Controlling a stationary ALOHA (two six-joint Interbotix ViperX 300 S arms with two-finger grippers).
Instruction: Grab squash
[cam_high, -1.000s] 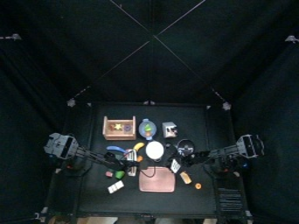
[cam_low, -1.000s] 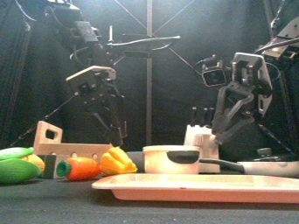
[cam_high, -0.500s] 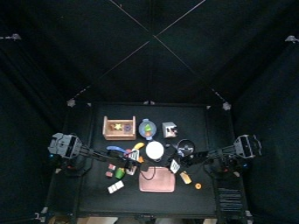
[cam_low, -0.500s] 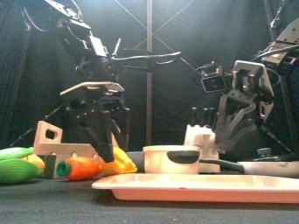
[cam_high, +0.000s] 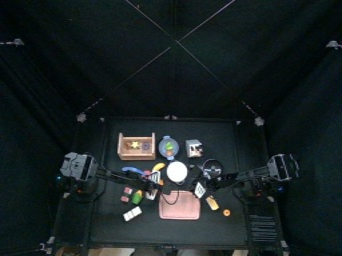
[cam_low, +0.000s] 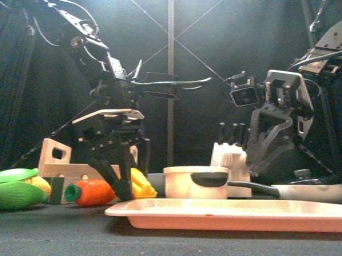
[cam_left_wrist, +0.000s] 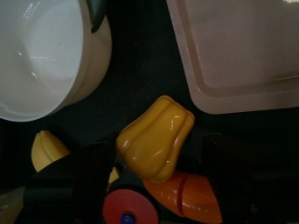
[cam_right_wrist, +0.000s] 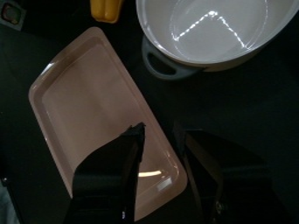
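While it was just above the toys a second ago, the left gripper (cam_low: 118, 170) has now dropped to table level, jaws apart, straddling the yellow squash (cam_left_wrist: 156, 142). In the left wrist view the squash sits right between the two jaws, not yet pinched as far as I can tell. Meaning for the task: approach looks done, closing is what's left, judging by how the jaws bracket it.

Squash location: front-left part of the table, just beside the white bowl (cam_left_wrist: 52, 61) and near a corner of the pink tray (cam_left_wrist: 239, 48). An orange toy (cam_left_wrist: 193, 194) touches or nearly touches its lower end, and a small yellow piece (cam_left_wrist: 45, 150) lies near it; a clumsy close could catch the orange one.

Versus half a second ago, the left arm is lower still and its jaws now hide part of the squash in the front view. The wooden rack (cam_low: 56, 157) and green toys (cam_low: 19, 188) have not moved.

The right gripper (cam_right_wrist: 158, 171) hangs over the pink tray on the right side, jaws slightly apart, holding nothing, same place as before.
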